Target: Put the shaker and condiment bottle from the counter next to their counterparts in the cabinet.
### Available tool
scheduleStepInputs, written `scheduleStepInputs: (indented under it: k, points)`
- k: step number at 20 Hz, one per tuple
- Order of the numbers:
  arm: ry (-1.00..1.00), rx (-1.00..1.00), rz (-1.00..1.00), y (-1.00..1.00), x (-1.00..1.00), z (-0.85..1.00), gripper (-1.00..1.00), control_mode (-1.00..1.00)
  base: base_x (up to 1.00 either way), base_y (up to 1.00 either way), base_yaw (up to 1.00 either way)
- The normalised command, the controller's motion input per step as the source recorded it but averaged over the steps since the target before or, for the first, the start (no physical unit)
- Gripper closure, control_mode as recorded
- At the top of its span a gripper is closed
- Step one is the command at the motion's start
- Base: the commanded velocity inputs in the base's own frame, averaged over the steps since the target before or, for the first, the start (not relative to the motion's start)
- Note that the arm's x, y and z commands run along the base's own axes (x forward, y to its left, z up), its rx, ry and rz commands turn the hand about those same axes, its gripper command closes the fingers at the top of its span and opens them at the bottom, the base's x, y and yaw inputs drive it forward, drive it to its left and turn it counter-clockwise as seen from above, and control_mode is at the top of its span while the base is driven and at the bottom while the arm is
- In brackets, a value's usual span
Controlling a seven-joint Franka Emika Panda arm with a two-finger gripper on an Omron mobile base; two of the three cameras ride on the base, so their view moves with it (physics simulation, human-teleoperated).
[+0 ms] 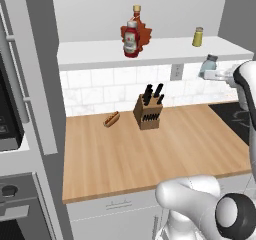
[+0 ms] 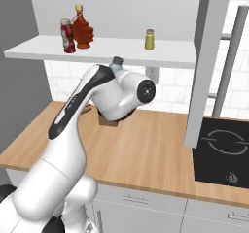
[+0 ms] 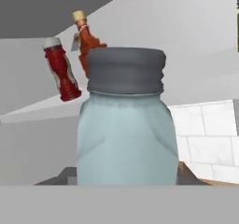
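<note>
Shaker point(image 3: 127, 125) clamped upright between the jaws

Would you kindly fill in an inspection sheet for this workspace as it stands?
Surface: wooden counter, white drawers below.
Job's things: shaker held up near the shelf edge; ketchup bottle on the cabinet shelf, in front of the maple-leaf bottle; olive shaker further right on the shelf.
Clutter: knife block, hot dog.
End effector: shut on the shaker.
Cables: nothing seen.
Surroundings: tiled backsplash, wall outlet, cooktop.
</note>
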Motion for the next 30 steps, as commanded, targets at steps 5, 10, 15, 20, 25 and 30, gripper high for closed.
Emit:
scheduleStepInputs:
  k: [5, 10, 15, 20, 25, 30]
  points:
    - [-0.02, -0.03, -0.05, -0.14, 0.11, 0.49, 1.0, -1.0, 0.0, 0.0, 0.0]
    - [-0.02, -0.01, -0.04, -0.04, 0.17, 0.46, 1.0, -1.0, 0.0, 0.0, 0.0]
    - [0.0, 0.0, -0.05, -0.09, 0.36, 0.08, 1.0, -1.0, 0.0, 0.0, 0.0]
    - [-0.03, -0.03, -0.01, 0.0, 0.51, 0.0, 1.0, -1.0, 0.0, 0.0, 0.0]
    - [-0.08, -0.09, -0.01, -0.04, 0.52, 0.0, 1.0, -1.0, 0.0, 0.0, 0.0]
    - [-0.06, -0.08, 0.0, -0.04, 0.53, 0.0, 1.0, -1.0, 0.0, 0.0, 0.0]
